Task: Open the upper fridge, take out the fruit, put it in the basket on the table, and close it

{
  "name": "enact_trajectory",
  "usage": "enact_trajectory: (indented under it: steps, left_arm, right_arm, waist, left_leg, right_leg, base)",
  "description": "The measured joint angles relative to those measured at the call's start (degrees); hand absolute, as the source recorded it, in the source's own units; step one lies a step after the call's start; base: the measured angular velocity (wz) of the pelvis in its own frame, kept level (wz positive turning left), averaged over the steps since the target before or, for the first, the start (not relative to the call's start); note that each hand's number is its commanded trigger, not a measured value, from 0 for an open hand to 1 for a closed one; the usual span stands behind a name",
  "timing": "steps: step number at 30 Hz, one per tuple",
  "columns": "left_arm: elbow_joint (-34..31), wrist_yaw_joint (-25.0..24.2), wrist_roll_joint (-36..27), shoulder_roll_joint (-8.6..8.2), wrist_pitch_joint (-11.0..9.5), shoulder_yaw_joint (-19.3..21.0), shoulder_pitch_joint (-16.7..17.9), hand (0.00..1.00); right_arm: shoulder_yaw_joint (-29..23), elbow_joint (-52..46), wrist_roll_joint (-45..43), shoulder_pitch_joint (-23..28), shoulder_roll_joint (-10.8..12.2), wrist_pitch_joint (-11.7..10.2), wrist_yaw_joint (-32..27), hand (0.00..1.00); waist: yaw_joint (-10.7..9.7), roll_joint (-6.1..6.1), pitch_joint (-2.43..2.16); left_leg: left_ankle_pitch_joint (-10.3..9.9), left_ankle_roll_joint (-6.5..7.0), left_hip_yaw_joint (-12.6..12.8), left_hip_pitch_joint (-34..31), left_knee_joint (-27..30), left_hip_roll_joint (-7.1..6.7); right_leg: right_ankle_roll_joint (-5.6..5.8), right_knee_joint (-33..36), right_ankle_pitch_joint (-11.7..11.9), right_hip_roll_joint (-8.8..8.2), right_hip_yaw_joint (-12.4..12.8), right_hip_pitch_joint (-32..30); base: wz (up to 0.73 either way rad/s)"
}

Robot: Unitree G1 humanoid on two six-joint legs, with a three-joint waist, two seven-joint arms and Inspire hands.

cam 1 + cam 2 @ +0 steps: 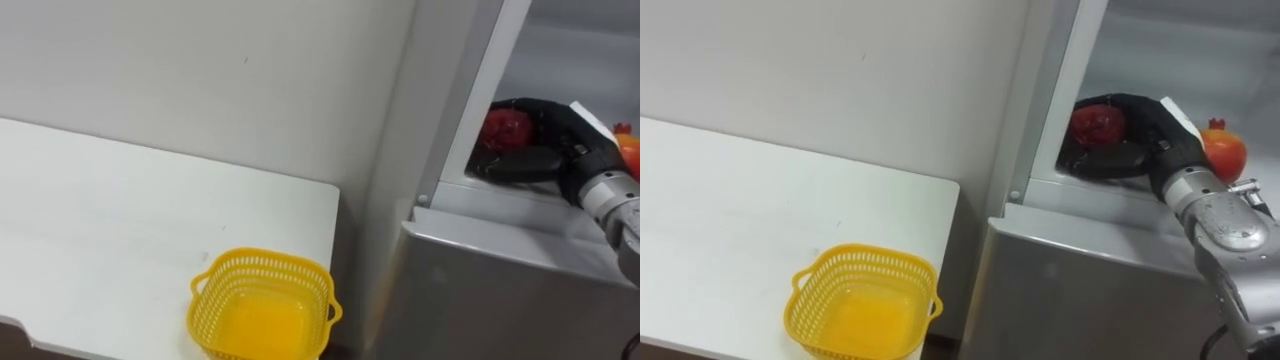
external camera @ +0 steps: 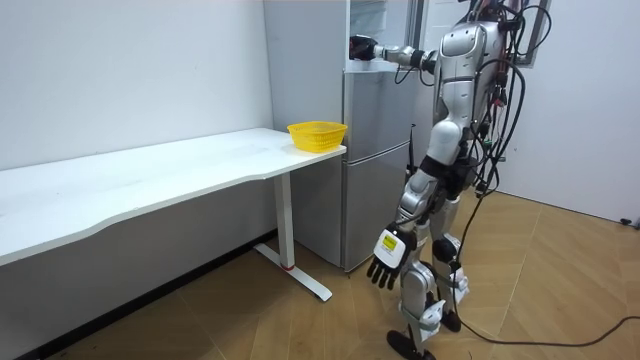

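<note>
Red fruit [image 1: 1097, 124] is inside the upper fridge [image 1: 1090, 270], near its left wall. Right hand [image 1: 1152, 138] is curled round it, with fingers above and below. Other fruit [image 1: 1224, 152] lies just right of the wrist. Left hand [image 2: 388, 258] hangs at the side, fingers relaxed. Step in hand, as judged: lift-out. Firm the grip before pulling, raise the fruit clear of the front lip, and draw straight back without brushing the other fruit or the frame. Basket [image 1: 862, 252] on the counter [image 1: 730, 190] looks the likely drop point
</note>
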Motion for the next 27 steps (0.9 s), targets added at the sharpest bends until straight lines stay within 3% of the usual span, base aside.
enact_trajectory:
  steps: [3, 8, 12, 18, 23, 27]
  left_arm:
    - [0.0, 0.6, 0.0, 0.00, -0.1, 0.0, 0.2, 0.00]
    - [0.0, 1.1, 0.0, 0.00, -0.8, 0.1, 1.2, 0.00]
    - [0.6, 2.3, -0.1, -0.19, -2.1, 0.0, 1.0, 0.00]
    - [2.4, 3.2, -1.3, -0.39, -3.8, 0.0, 0.9, 0.00]
    - [2.4, 3.2, -1.4, -0.69, -4.8, 0.0, 1.8, 0.00]
    - [2.8, 3.2, -2.3, -1.33, -5.4, -0.7, 3.4, 0.00]
  right_arm:
    - [0.2, -3.4, -0.4, 0.6, 0.0, 1.3, -1.3, 1.00]
    - [-0.1, -11.5, -3.5, 4.3, 0.2, 1.5, -5.1, 1.00]
    - [-1.4, -21.0, -8.3, 9.2, 1.7, 2.6, -9.1, 1.00]
    - [-2.3, -32.6, -12.7, 15.4, 4.1, 2.6, -12.9, 1.00]
    - [-2.7, -41.3, -13.8, 19.9, 5.1, 2.7, -14.1, 1.00]
    - [-2.6, -51.1, -11.8, 25.4, 8.9, 2.1, -13.9, 1.00]
  waist:
    - [-0.4, 0.70, -0.13]
    - [-0.6, 1.56, -0.18]
    - [-0.7, 1.82, -0.31]
    - [-1.7, 2.37, -0.27]
    - [-1.9, 3.37, -0.64]
    - [-3.4, 5.61, -0.73]
  left_leg:
    - [0.0, 0.01, 0.1, 0.0, 0.0, -0.01]
    - [0.0, 0.02, 0.6, -0.1, 0.1, 0.03]
    - [0.0, 0.03, 1.2, 0.1, 0.1, 0.07]
    - [0.0, 0.03, 1.6, 0.1, -0.1, 0.08]
    - [0.0, 0.03, 2.8, 0.1, -0.3, 0.13]
    - [0.1, 0.04, 0.6, 2.2, -0.4, 0.97]
  right_leg:
    - [0.00, 0.0, 0.0, -0.02, 0.0, 0.0]
    - [0.00, 0.0, 0.0, -0.05, 0.0, -0.3]
    - [0.00, 0.0, 0.0, -0.03, 1.0, -0.4]
    - [0.00, 0.0, 0.0, 0.03, 1.8, -0.9]
    - [0.00, 0.1, 0.0, -0.02, 1.6, -1.7]
    - [0.00, 3.6, 0.0, 0.46, 1.6, -1.6]
  base:
    - [0.00]
    - [-0.05]
    - [-0.11]
    - [-0.11]
    - [-0.16]
    - [-0.11]
